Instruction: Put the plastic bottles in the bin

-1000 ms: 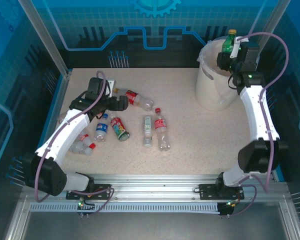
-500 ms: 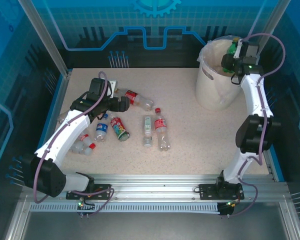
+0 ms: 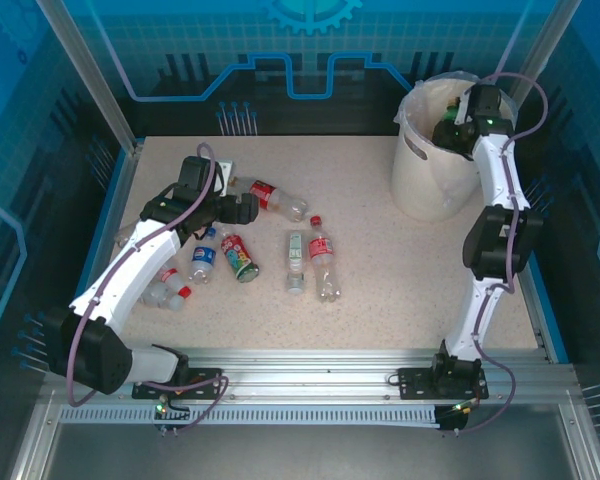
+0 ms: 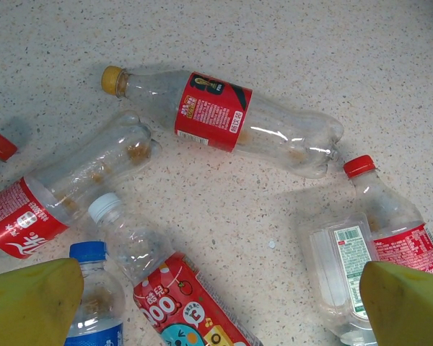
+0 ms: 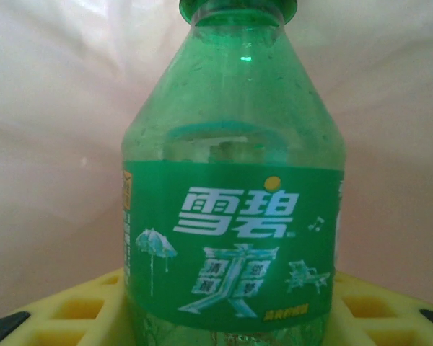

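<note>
- Lowered over the past second, the right claw (image 3: 452, 125) now dips inside the mouth of the bin (image 3: 420, 190); earlier it carried its load above the rim.
- Its yellow pads (image 5: 79, 306) clamp the green bottle (image 5: 234, 216), which sits cap-up in the wrist view against the pale bag liner (image 5: 50, 108).
- Whatever else lies in the bin cannot be made out.
- Unchanged from a second ago, the left claw (image 3: 246, 207) hangs spread wide and empty above the loose bottles on the speckled surface (image 3: 380, 300).
- Under it lie a yellow-capped bottle (image 4: 224, 119) with a red label, a colourful-labelled bottle (image 4: 180, 303) and a blue-capped bottle (image 4: 94, 310) just beside it.
- Right of these, a clear bottle (image 3: 295, 260) and a red-capped bottle (image 3: 322, 262) lie side by side.
- All of them rest where they did before, well apart from the bin.
</note>
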You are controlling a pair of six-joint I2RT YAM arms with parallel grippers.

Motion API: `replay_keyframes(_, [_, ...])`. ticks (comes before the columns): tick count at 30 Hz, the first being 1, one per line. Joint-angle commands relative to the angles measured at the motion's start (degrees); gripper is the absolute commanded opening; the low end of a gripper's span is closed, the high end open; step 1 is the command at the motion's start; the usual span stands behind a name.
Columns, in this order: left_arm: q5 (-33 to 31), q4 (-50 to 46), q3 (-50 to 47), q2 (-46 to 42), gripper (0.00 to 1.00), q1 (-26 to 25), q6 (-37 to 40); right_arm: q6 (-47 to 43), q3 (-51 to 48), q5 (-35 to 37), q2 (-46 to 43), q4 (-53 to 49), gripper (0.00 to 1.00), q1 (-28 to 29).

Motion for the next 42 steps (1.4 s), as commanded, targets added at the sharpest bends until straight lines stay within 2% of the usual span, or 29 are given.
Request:
replay_keyframes(1, [-0.95, -0.72, 0.18, -0.07, 0.99, -0.22, 1.58, -1.6, 3.23, -1.98, 2.87, -4.91, 0.03, -0.49])
replay_keyframes(5, [-1.07, -0.67, 0.17, -0.24, 0.99, -0.22, 1.67, -2.15, 3.67, -2.26, 4.06, -6.03, 0.22, -0.41])
replay_keyframes(8, [-1.16, -0.8, 0.17, -0.2, 0.99, -0.23, 1.68, -2.31, 3.4, -2.38, 3.74, -5.97, 0.55, -0.43])
replay_keyframes(9, [-1.2, -0.8, 0.18, -0.24, 0.99, -0.22, 1.67, -2.41, 3.4, -2.38, 3.58, -6.06, 0.62, -0.41])
replay_keyframes(16, [-1.09, -0.84, 0.24, -0.16, 0.99, -0.23, 1.76, -3.28, 4.54, -1.8, 2.18, -7.33, 0.88, -0.39])
replay_keyframes(20, [-1.03, -0.91, 0.22, -0.15, 0.99, -0.22, 1.74, -3.83, 5.21, -1.25, 0.46, -7.89, 0.98, -0.39])
replay_keyframes(31, [-1.01, -1.06, 0.37, -0.15, 0.99, -0.23, 1.95, -4.35, 4.9, 1.6, -10.26, -7.07, 1.0, 1.25])
replay_keyframes(36, [-1.12, -1.32, 0.39, -0.41, 0.99, -0.21, 2.38, -6.45, 2.63, 6.5, -17.84, -5.17, 1.0, 5.13])
replay_keyframes(42, [-1.06, -1.46, 0.5, -0.42, 0.99, -0.22, 2.5, -7.34, -3.38, 8.89, -27.44, -2.97, 1.0, 10.81])
